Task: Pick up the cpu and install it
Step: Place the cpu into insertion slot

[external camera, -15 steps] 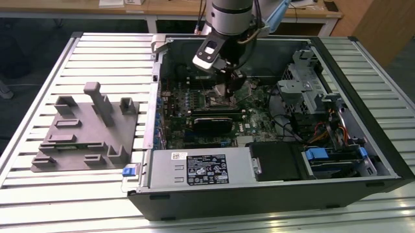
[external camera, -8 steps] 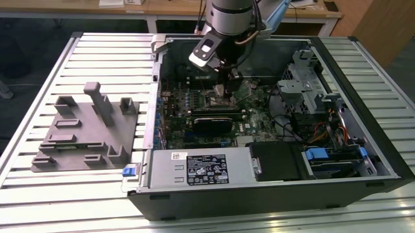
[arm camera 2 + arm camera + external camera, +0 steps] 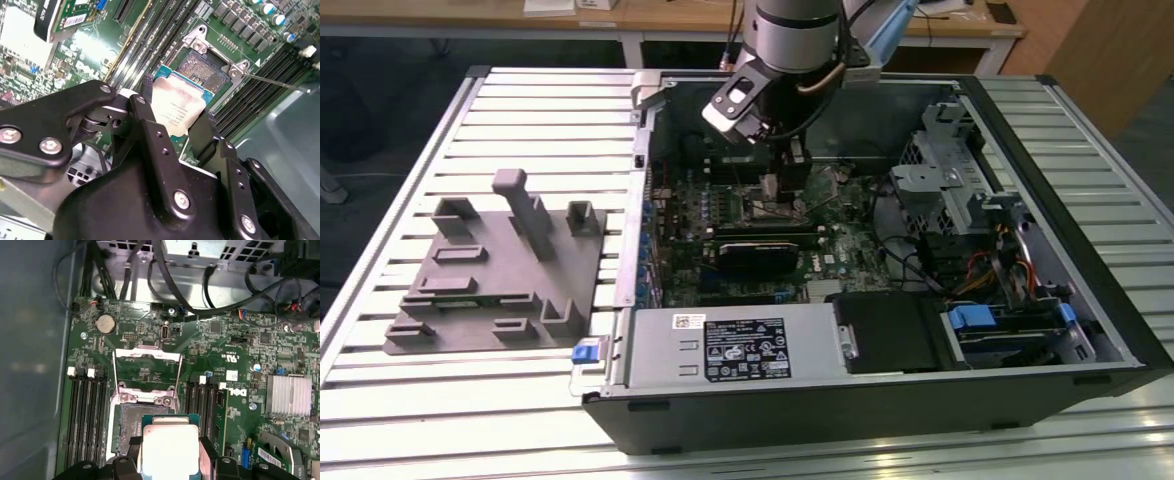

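Currently fingers (image 3: 150, 117) pinching cpu (image 3: 176, 111) over open socket (image 3: 206, 70); load plate (image 3: 146, 371) raised, memory slots (image 3: 86, 415) flanking both sides.

Open socket (image 3: 125, 430) under gripper (image 3: 170, 454) w/ cpu (image 3: 170, 445) is bare; RAM slots (image 3: 87, 415) flank both sides, raised load plate (image 3: 147, 356) & cables (image 3: 103, 277) stand beyond.

I work over a table (image 3: 400, 400) of pale, ribbed metal slats. Two things sit directly on it. A grey plastic fixture (image 3: 480, 290) with upright posts lies flat toward the table's edge on the exterior view's left. Just beside it, an open black computer case (image 3: 854, 410) lies on its side, spanning the table's middle and reaching toward the opposite edge.
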Motion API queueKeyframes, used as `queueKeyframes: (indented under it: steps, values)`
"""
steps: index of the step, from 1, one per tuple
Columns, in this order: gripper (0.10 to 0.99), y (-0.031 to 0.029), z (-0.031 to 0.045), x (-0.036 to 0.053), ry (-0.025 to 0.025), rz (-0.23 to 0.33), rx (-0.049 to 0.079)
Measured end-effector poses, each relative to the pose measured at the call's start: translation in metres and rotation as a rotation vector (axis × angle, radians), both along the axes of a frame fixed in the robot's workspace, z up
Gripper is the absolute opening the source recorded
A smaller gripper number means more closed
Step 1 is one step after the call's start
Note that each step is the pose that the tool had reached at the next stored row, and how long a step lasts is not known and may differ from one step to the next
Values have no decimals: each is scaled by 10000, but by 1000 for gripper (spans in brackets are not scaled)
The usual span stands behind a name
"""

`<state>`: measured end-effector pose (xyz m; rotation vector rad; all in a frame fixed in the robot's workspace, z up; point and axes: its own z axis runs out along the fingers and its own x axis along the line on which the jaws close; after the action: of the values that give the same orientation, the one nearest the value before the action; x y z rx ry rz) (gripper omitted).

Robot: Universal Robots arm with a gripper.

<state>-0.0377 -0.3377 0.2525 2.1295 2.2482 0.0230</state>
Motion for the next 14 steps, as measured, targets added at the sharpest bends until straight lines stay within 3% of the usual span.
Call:
queueKeyframes:
  steps: [5, 14]
  values:
    - [537, 14, -18, 0, 0, -453, -1]
    - [537, 69, -55, 0, 1, -456, -2]
